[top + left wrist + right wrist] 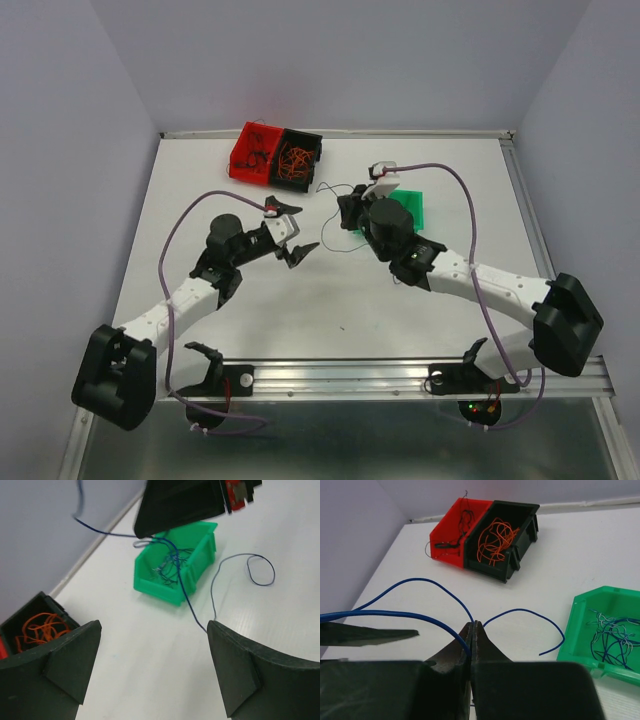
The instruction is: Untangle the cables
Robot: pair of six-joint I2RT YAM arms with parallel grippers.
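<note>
The right gripper [472,630] is clenched on a blue cable [420,579] above the middle of the counter [400,320], and the strand arches off to both sides of its tips. The left gripper [152,630] hangs released nearby, its jaws wide. The red bin [254,148] and the black bin [300,158], which holds orange cables [495,540], sit touching at the far edge, left of centre. The green bin [150,582], right of centre, holds more blue wires, seemingly tangled. Wide white surface runs to the near edge.
</note>
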